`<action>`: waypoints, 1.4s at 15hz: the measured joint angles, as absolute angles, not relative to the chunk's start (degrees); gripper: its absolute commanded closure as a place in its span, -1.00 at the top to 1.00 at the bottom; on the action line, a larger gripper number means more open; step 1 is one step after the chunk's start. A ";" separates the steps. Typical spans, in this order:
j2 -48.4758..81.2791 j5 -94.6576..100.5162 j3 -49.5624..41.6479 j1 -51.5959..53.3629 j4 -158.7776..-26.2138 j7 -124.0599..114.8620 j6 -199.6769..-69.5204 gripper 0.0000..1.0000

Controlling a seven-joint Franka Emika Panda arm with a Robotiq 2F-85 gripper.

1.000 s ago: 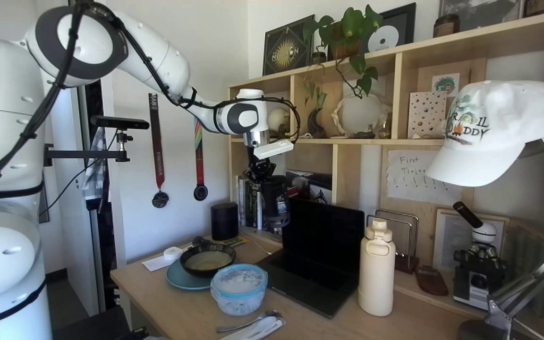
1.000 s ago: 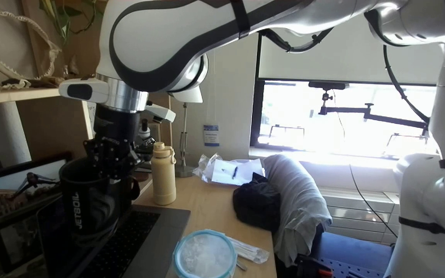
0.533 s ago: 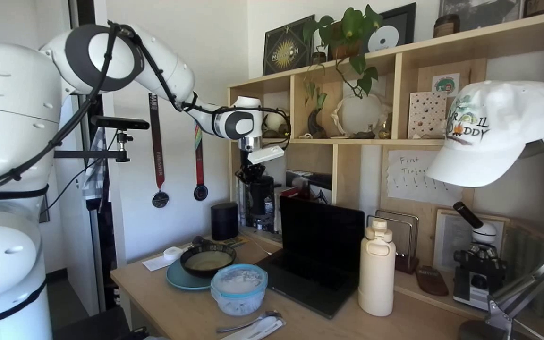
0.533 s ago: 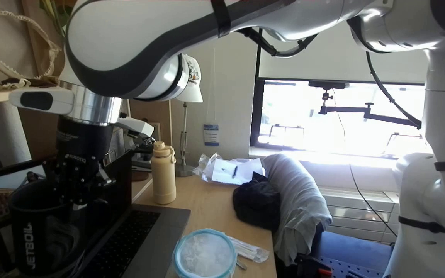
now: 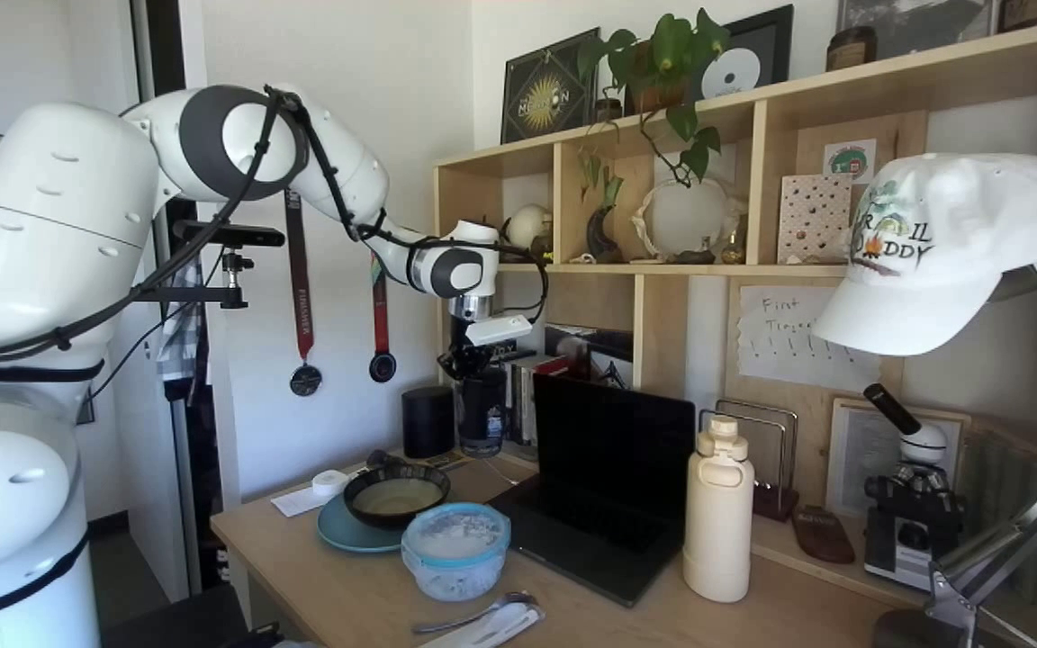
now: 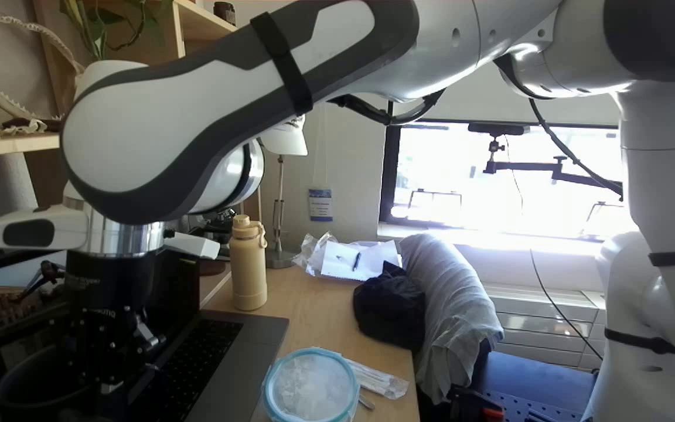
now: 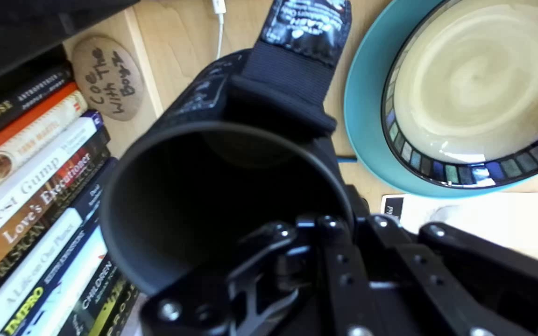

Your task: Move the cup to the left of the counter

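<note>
The cup [image 5: 481,409] is a tall dark tumbler with a fabric strap on its side. My gripper [image 5: 466,364] is shut on its rim wall, one finger inside and one outside, as the wrist view shows at the gripper [image 7: 353,226]. The cup [image 7: 194,100] is roughly upright there, with its dark opening facing the camera. It hangs over the back left part of the wooden counter [image 5: 302,576], between the black speaker and the laptop. Whether its base touches the counter cannot be told. In an exterior view the cup [image 6: 38,381] is cut off at the bottom edge.
A black speaker [image 5: 428,421] stands beside the cup. A bowl [image 5: 397,495] on a teal plate [image 5: 338,531], a lidded container [image 5: 455,551], an open laptop [image 5: 613,468] and a cream bottle [image 5: 718,513] stand on the counter. Books [image 7: 31,196] line the shelf behind.
My gripper has carried the cup down and to the left in both exterior views, from above the laptop to near the speaker. The other objects have not moved.
</note>
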State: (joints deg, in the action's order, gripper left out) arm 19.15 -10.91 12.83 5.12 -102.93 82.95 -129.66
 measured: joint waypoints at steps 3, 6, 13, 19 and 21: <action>21.70 -10.91 13.63 5.12 -102.89 83.01 -129.58 -0.91; 23.90 -10.91 14.27 5.11 -102.55 83.35 -129.58 -0.91; 27.84 -10.19 14.94 5.14 -99.94 84.41 -129.52 -0.33; 28.73 -9.09 15.02 5.44 -99.08 85.24 -129.38 0.56; 28.79 -9.09 15.02 5.44 -98.57 85.25 -129.34 0.87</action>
State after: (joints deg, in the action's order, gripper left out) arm 28.79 -9.09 15.02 5.44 -98.57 85.25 -129.34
